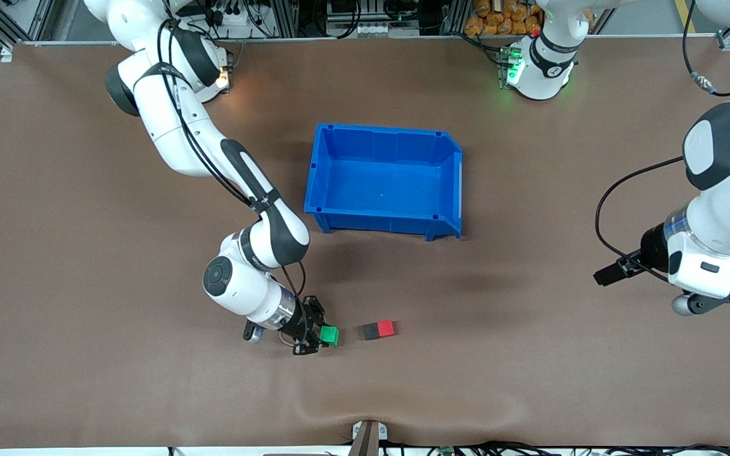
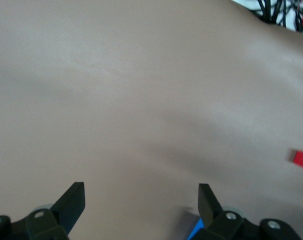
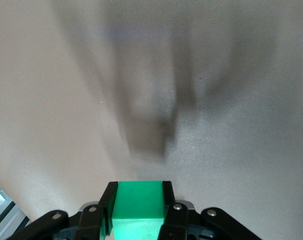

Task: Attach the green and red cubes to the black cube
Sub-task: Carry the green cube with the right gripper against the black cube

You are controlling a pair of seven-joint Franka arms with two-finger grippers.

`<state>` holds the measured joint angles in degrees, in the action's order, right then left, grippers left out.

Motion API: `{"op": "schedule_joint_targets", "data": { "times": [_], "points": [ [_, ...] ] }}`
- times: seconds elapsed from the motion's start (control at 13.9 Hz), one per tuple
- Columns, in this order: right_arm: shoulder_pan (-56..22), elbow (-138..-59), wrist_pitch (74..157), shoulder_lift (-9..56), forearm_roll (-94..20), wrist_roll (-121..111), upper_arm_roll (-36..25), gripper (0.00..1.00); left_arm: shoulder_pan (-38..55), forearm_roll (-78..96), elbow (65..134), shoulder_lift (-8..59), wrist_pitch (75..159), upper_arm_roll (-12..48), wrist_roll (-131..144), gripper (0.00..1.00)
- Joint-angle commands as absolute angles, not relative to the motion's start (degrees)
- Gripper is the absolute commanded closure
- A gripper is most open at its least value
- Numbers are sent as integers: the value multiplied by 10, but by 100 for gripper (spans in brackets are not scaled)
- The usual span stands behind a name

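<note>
My right gripper [image 1: 319, 335] is shut on the green cube [image 1: 329, 335], which it holds low over the table. In the right wrist view the green cube [image 3: 139, 205] sits between the fingers of the right gripper [image 3: 139, 187]. The black cube [image 1: 371, 331] and the red cube [image 1: 386, 327] lie on the table touching each other. A small gap separates the green cube from the black one. My left gripper [image 1: 607, 276] is open and empty, and waits over the left arm's end of the table. In the left wrist view the left gripper [image 2: 141, 192] is empty, and the red cube [image 2: 301, 159] shows farther off.
An empty blue bin [image 1: 314, 190] stands mid-table, farther from the front camera than the cubes. The brown mat has a ripple near the table's front edge [image 1: 365, 415].
</note>
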<state>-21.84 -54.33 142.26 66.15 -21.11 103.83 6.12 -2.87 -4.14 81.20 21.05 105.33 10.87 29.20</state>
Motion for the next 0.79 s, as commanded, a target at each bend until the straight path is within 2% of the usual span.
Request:
{"op": "schedule_joint_targets", "data": {
  "times": [0.0, 0.72],
  "points": [
    [-221, -506, 1425, 684, -218, 1044, 66, 100, -32, -54, 846, 177, 1048, 110, 265, 0],
    [-242, -482, 1438, 710, -217, 1070, 76, 100, -31, -54, 843, 177, 1044, 110, 265, 0]
  ]
}}
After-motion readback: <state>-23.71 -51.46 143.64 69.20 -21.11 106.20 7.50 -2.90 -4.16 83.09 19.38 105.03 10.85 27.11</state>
